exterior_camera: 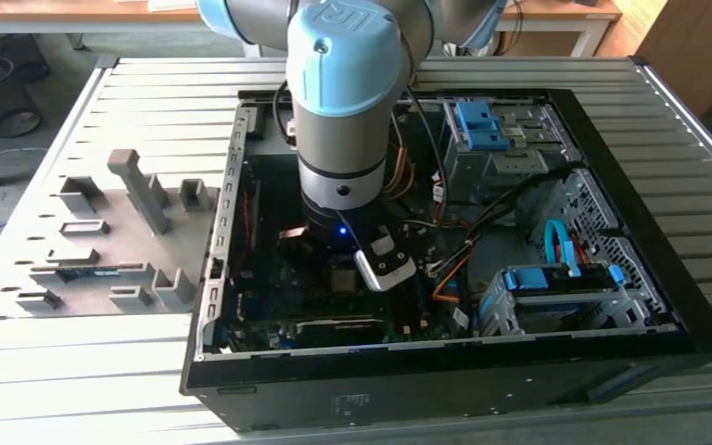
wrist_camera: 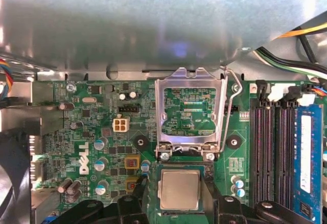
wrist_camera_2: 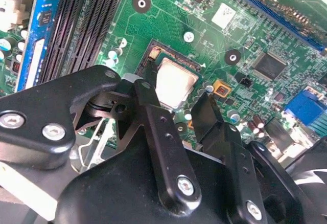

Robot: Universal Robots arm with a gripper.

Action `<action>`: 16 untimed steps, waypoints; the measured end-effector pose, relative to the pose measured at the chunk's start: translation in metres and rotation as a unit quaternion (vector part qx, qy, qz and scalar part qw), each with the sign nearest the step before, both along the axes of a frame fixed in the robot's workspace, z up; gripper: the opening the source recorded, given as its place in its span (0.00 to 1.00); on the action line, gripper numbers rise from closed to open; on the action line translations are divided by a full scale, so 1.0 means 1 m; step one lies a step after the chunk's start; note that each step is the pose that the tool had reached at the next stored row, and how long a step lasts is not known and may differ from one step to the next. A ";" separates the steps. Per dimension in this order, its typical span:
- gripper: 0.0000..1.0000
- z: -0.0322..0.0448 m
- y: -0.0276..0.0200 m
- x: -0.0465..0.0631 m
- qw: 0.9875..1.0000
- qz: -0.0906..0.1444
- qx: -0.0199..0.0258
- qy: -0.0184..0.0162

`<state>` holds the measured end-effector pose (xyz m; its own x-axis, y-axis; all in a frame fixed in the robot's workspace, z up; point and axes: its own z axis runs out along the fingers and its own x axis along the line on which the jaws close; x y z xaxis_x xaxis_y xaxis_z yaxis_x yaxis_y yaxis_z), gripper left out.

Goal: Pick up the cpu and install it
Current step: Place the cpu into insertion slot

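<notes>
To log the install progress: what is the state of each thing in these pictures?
cpu, lying flat in the socket.
socket cover, swung open.
lever, unlatched and raised.
gripper, low over the cpu.
case, open, side panel off.

From where I stand, the grey tube-shaped robot arm (exterior_camera: 341,139) looks thick and smooth. It has a light-blue round cap (exterior_camera: 337,42) on its joint, and the cap carries a raised mark. Lower, the grey tube is ending in a black ring, and there a small blue light (exterior_camera: 341,228) glows. Just beside it sits a silver-white rounded bracket (exterior_camera: 387,267). In the second wrist view, the black metal gripper (wrist_camera_2: 176,88) is built from flat matte bars with rounded ends, joined by pivots. Silver round-head screws (wrist_camera_2: 185,185) with small sockets shine on these bars.
</notes>
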<state>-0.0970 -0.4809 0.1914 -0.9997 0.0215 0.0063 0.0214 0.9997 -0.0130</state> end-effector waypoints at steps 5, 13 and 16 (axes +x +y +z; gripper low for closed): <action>0.53 0.0078 0.0001 0.000 1.000 0.000 0.000 0.000; 0.53 0.0029 -0.0002 0.007 1.000 0.000 0.000 0.006; 0.53 -0.0003 -0.0002 0.007 1.000 0.000 0.000 0.008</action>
<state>-0.0902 -0.4811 0.1911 -0.9995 0.0215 0.0219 0.0212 0.9997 -0.0141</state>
